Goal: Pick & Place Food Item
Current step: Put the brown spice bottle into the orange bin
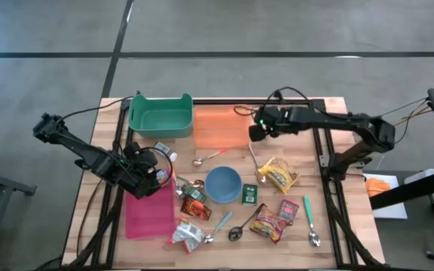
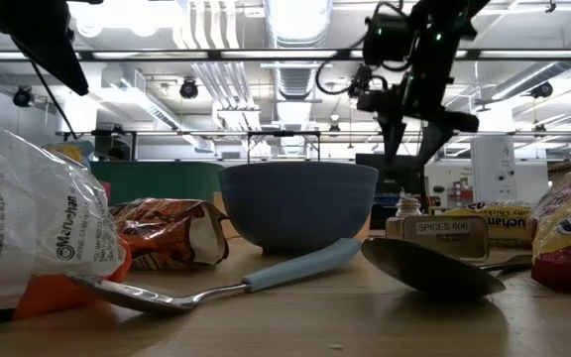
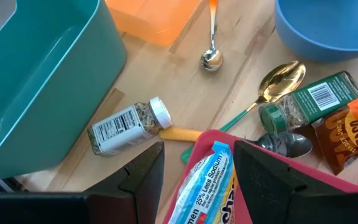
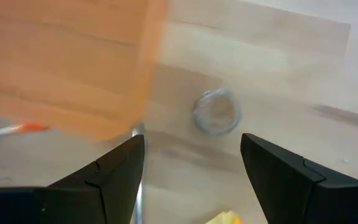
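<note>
My left gripper (image 3: 199, 147) hangs over the far end of the pink tray (image 1: 149, 214) at the table's left, part open and empty above a blue-and-white food packet (image 3: 204, 183) printed "25% Less Sodium". My right gripper (image 4: 192, 140) is open and empty. It points down above the bare wood just right of the orange tray (image 1: 218, 128), over a small round jar (image 4: 216, 112) standing there. A yellow packet (image 1: 277, 175), two red packets (image 1: 268, 223), an orange-brown packet (image 1: 194, 200) and a white packet (image 1: 187, 235) lie flat on the table. The packet lies in the pink tray below my left gripper, not held by its two fingers (image 3: 145, 177). The fingers slant down from the table's left. The packet bows a little and its far end (image 3: 221, 149) lies inside the pink tray's corner, below the fingertips.
A teal bin (image 1: 160, 114) stands at the far left beside the orange tray. A blue bowl (image 1: 223, 184) sits mid-table, with a spice bottle (image 3: 129, 126), a green-capped jar (image 3: 309, 102), a green spice box (image 1: 249, 194) and several spoons around it.
</note>
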{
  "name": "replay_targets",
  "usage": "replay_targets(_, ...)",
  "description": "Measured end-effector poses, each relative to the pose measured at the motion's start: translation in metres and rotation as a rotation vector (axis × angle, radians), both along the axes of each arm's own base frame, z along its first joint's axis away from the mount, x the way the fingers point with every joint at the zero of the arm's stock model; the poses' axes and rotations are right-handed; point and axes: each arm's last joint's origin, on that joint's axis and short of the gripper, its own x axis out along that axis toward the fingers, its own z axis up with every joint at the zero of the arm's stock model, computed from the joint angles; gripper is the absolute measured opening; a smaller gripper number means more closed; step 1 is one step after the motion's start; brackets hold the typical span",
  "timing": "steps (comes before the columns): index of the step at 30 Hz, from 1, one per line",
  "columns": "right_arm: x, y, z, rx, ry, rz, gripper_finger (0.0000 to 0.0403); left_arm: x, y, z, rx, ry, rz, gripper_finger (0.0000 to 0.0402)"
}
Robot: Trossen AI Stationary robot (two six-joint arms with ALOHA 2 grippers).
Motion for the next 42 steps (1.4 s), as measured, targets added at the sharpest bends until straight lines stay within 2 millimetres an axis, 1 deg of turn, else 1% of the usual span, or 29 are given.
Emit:
replay_targets(2, -0.002, -0.009, -0.004, 0.017, 0.012, -0.022, 0.0263, 0.000, 0.000, 0.000, 0.005, 0.004, -0.009, 0.0193)
replay_targets(5, -0.001, -0.017, -0.012, 0.040, 0.036, -0.040, 0.0263, 0.000, 0.000, 0.000, 0.011, 0.010, -0.021, 0.0193)
replay_targets(10, 0.007, -0.022, -0.028, 0.118, 0.067, -0.026, 0.0263, 0.000, 0.000, 0.000, 0.011, 0.011, -0.021, 0.0193)
replay_targets(14, 0.017, -0.026, -0.037, 0.139, 0.107, -0.014, 0.0263, 0.000, 0.000, 0.000, 0.011, 0.010, -0.020, 0.0193)
replay_targets(20, 0.025, -0.030, -0.041, 0.171, 0.201, -0.015, 0.0263, 0.000, 0.000, 0.000, 0.009, 0.011, -0.018, 0.0193)
replay_targets(25, 0.032, -0.034, -0.042, 0.174, 0.227, -0.006, 0.0258, 0.000, 0.000, -0.001, 0.007, 0.012, -0.019, 0.0193)
replay_targets(28, 0.035, -0.036, -0.043, 0.173, 0.228, -0.002, 0.0232, 0.000, 0.000, -0.001, 0.007, 0.012, -0.019, 0.0193)
replay_targets(34, 0.035, -0.039, -0.044, 0.156, 0.246, -0.003, 0.0147, 0.000, 0.000, -0.001, 0.003, 0.014, -0.019, 0.0193)
replay_targets(37, 0.034, -0.039, -0.044, 0.153, 0.255, 0.026, 0.0109, 0.000, 0.000, -0.001, 0.000, 0.016, -0.020, 0.0193)
replay_targets(40, 0.034, -0.038, -0.044, 0.152, 0.258, 0.037, 0.0087, 0.000, 0.000, -0.001, 0.000, 0.016, -0.019, 0.0193)
replay_targets(42, 0.034, -0.038, -0.044, 0.152, 0.259, 0.042, 0.0083, 0.000, 0.000, -0.001, 0.000, 0.016, -0.019, 0.0193)
